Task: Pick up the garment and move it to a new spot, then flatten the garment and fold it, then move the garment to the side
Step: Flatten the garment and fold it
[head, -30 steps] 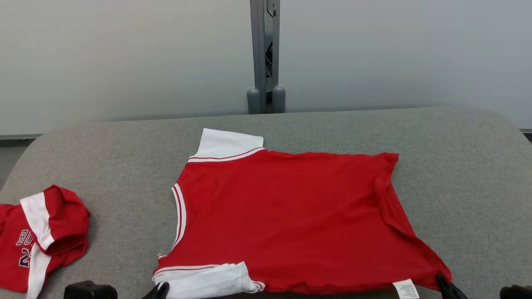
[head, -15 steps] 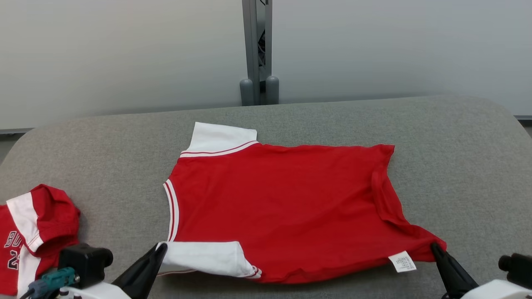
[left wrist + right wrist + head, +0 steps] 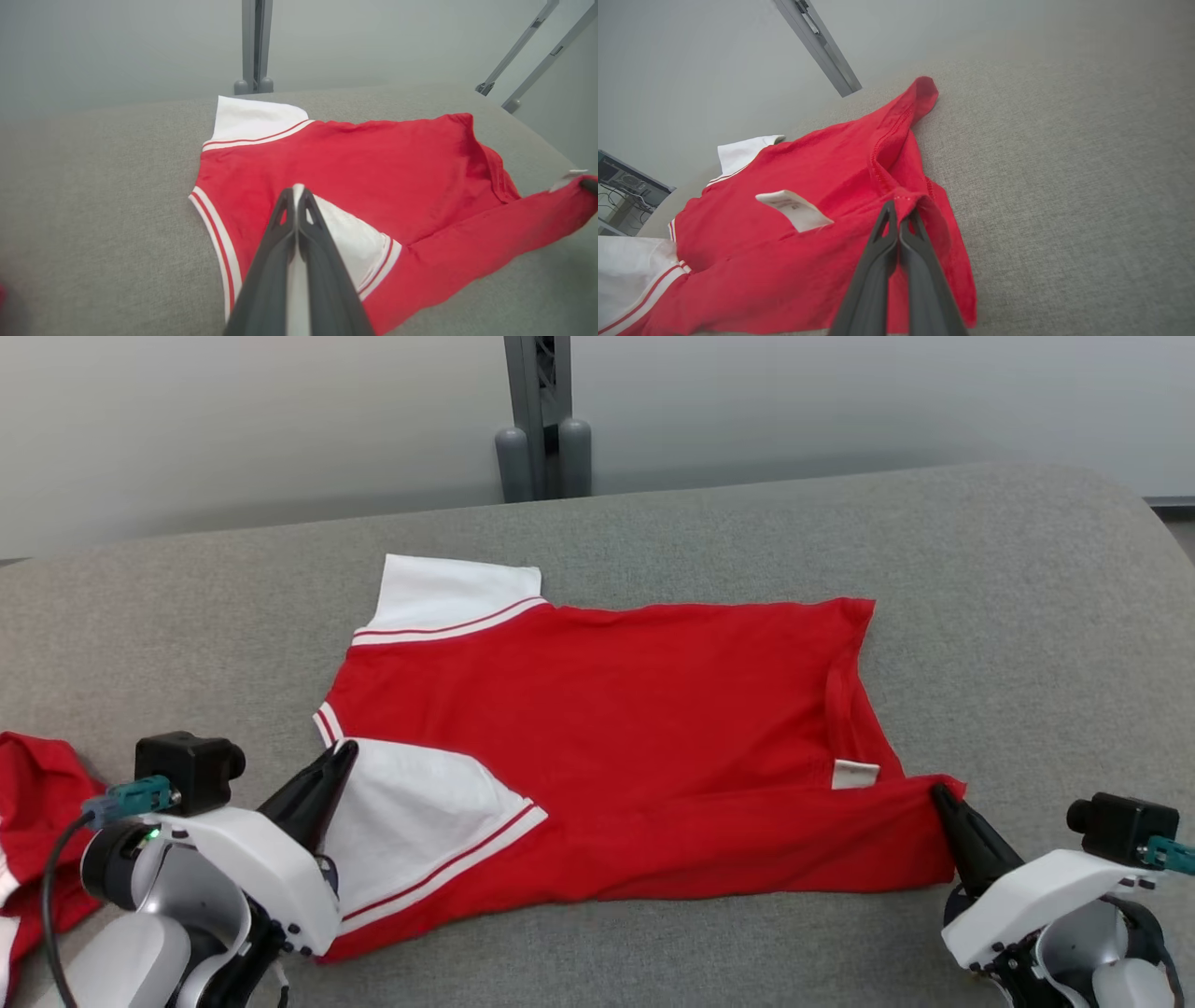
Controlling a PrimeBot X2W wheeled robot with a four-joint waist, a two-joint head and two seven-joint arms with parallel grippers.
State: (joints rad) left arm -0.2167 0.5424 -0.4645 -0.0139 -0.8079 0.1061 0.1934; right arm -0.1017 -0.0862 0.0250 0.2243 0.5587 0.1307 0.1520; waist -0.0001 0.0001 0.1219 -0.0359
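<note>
At the far left edge of the grey worktop [image 3: 1027,616] lies a second red-and-white piece of clothing [image 3: 33,803], bunched and partly cut off by the frame, just beside the pale left arm [image 3: 233,868]. The left fingers [image 3: 331,767] are clenched together on the near white sleeve [image 3: 411,812] of the garment [image 3: 607,700]; in the left wrist view a sliver of white cloth shows pinched between them [image 3: 280,233]. That sleeve is turned in over the red body, its red-striped cuff slanting down towards the near edge. The garment lies in the middle of the worktop, collar end to the left and hem to the right, mostly flat. Its far white sleeve [image 3: 453,588] lies spread on the worktop towards the back, in front of a grey post [image 3: 537,420]. A band of red along the near side is folded over the body and runs across to the right corner. A small white label [image 3: 854,773] lies on the red just left of that corner. The right fingers [image 3: 957,821] are clenched on the near hem corner, which the right wrist view shows gathered at their tips [image 3: 882,238]. The right arm [image 3: 1027,896] sits at the lower right.
</note>
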